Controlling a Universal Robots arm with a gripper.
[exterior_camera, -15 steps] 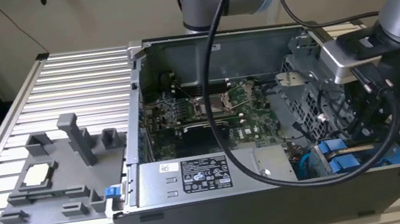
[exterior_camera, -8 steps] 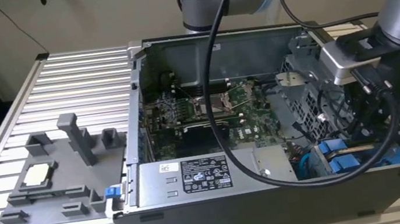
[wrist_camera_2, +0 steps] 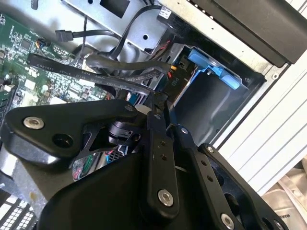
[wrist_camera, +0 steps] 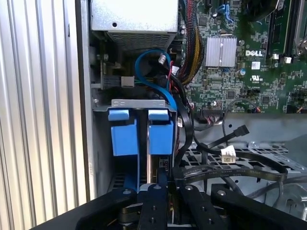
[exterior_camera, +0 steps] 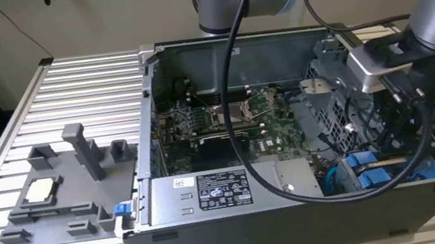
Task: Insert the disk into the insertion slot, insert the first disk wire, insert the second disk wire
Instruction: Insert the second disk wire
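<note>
The gripper [wrist_camera: 162, 189] is low in the case corner, fingers pinched on the black cable's plug at the end of the blue carriers [wrist_camera: 160, 136]; the disk itself cannot be made out. Risk: the loose black wires [wrist_camera: 225, 170] alongside may snag the fingers.

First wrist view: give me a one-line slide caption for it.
Gripper poised over the blue disk carrier brackets in the drive bay, black cables alongside, green motherboard beyond.

blue carrier bracket [wrist_camera: 125, 136] lower centre | green board [exterior_camera: 226, 117] upper right | black cable [exterior_camera: 241, 93] | grey ribbed table [exterior_camera: 69, 98] left
</note>
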